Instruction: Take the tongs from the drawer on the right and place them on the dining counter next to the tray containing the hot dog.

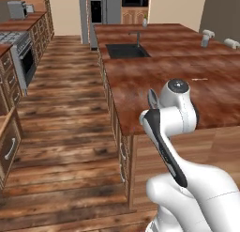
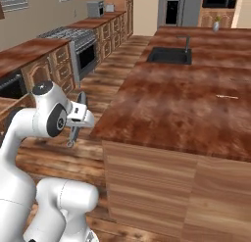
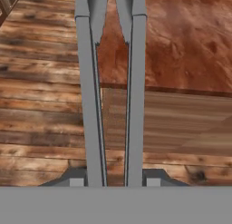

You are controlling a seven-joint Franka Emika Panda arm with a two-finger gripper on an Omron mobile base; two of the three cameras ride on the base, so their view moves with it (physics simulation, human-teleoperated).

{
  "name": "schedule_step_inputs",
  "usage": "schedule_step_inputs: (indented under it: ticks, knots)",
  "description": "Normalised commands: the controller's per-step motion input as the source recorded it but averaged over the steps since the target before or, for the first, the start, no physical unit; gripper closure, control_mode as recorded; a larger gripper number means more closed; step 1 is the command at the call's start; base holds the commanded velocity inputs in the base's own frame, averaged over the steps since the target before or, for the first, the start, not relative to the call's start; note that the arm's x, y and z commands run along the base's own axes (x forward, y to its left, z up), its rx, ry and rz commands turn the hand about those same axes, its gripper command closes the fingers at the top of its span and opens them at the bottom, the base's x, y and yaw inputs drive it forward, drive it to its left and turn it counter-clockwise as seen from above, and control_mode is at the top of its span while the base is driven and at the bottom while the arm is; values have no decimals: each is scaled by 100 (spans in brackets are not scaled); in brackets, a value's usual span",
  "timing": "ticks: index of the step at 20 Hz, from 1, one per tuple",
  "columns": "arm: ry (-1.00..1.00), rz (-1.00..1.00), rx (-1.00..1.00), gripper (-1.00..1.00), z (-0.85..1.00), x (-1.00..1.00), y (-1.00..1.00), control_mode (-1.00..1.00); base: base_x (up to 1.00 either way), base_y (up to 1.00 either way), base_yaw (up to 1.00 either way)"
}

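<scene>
Hand view: gripper (image 3: pixel 115 180) clamped on tongs (image 3: pixel 93 105), above dining counter (image 3: pixel 181 41) edge.

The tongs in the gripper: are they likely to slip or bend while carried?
The tongs look like smooth grey metal, so they may slip. Their two long thin arms probably spring together under the squeeze. The gripper holds only their middle, so they could swing.

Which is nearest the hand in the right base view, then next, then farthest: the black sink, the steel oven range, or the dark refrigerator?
Measured from the hand, which grips the slim grey metal tongs:
1. Steel oven range, left wall, nearest.
2. Black sink, set in the reddish-brown island top, farther right.
3. Dark refrigerator, back wall, farthest.
</scene>
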Motion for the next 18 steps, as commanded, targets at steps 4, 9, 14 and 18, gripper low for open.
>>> schedule_step_inputs:
  ticks: [4, 9, 14, 18]
  knots:
    - [0, 0, 0, 100, 0, 0, 0, 100, -14, -50, -5]
    - [0, 0, 0, 100, 0, 0, 0, 100, -15, -49, -3]
    - [0, 0, 0, 100, 0, 0, 0, 100, -14, -52, -3]
    - [0, 0, 0, 100, 0, 0, 0, 100, -13, -54, -2]
